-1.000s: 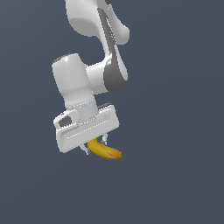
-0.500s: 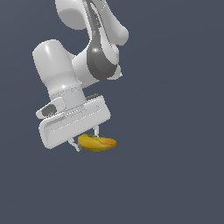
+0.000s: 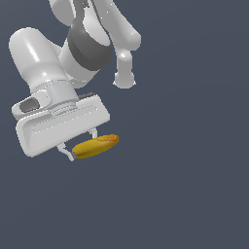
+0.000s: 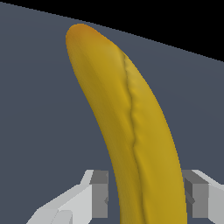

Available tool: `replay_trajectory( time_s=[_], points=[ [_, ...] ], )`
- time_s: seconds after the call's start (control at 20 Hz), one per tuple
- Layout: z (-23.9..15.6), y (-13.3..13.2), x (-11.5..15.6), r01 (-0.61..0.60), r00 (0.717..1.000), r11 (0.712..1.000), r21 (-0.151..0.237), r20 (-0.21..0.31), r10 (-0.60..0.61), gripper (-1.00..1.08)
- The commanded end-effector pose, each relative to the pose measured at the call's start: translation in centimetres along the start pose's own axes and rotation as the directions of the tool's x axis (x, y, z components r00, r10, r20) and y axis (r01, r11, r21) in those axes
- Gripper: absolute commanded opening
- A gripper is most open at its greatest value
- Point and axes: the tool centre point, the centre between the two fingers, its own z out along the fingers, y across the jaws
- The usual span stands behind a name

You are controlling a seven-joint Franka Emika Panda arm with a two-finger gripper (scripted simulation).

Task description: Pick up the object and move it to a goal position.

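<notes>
Since the earlier frames the arm has swung toward the exterior view's left, carrying the banana (image 3: 95,146) aloft. Pincer (image 3: 81,144) is clamped on it near one end; the rest juts toward 3 o'clock. Likely light, smooth, slip-prone; a mid-body grip seems steadier. Both the wrist and exterior views show both fingers (image 4: 98,192) flanking it.

Banana (image 3: 95,146): small, curved, yellow, orange-brown shading toward one end. Held nearly level, lifted in air, clamped between fingers of pincer (image 3: 80,144). In wrist view, banana (image 4: 131,127) seen lengthwise, dark seam along skin, orange tip farthest from fingers.
</notes>
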Motion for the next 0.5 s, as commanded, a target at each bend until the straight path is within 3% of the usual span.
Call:
replay_trajectory(
  time_s=[0.0, 0.45],
  points=[
    [-1.3, 0.8, 0.8, 0.038, 0.998, 0.999, 0.006, -0.043, -0.038, -1.0],
    [-6.2, 3.5, 3.1, 0.185, 0.962, 0.982, 0.025, -0.208, -0.176, -1.0]
  ],
)
